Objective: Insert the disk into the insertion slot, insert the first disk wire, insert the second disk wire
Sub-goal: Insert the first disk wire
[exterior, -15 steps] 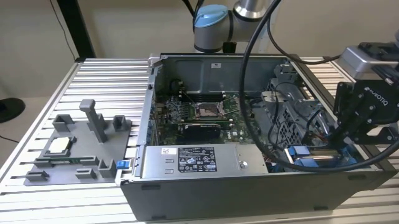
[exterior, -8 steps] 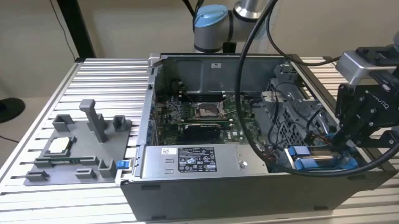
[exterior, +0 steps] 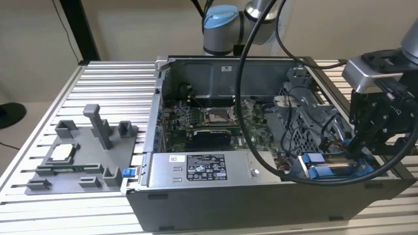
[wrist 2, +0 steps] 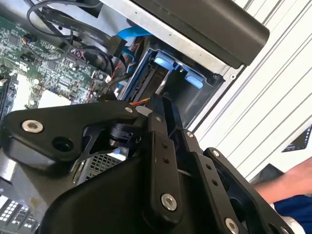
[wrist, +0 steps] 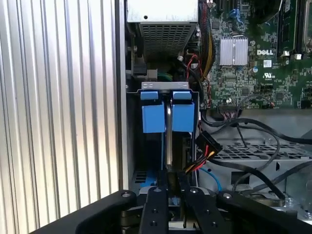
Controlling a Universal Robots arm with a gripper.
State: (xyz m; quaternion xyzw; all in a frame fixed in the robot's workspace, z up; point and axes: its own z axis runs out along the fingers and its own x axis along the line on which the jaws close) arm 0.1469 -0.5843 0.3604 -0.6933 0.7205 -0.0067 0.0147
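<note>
The hand sits at the insertion slot, grip state unclear; red-yellow wires and black cables crowd beside.

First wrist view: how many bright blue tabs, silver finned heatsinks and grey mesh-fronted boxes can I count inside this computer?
Bright blue rectangular plastic tabs at the drive bay: 2
Silver finned metal heatsink on the green board: 1
Grey perforated metal box: 1
Total: 4

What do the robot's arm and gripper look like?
The silver-grey tubular arm has a light blue joint cap and thick black cables. The black gripper is built of jointed bars with silver screws.
</note>
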